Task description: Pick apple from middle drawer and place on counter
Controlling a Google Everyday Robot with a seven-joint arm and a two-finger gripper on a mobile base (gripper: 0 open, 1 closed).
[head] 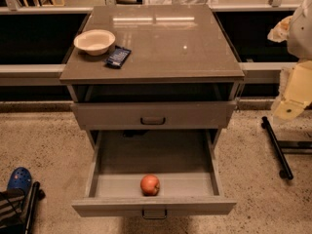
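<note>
The apple (150, 185), small and red-orange, lies in the open middle drawer (109, 184), near the middle of its front wall. The drawer is pulled far out; its dark pull handle (154, 213) is on the front. The counter (161, 43) is the glossy grey-brown top slab and reflects the lights. My gripper (279, 29) is at the far right edge of the view, level with the counter and to the right of it, far from the apple. My cream arm (295, 94) is above it.
A cream bowl (94, 41) and a dark blue packet (118, 56) sit on the counter's left front. A shut drawer (153, 115) is above the open one. A black stand leg (276, 147) lies on the floor at right. A blue shoe (18, 178) is at lower left.
</note>
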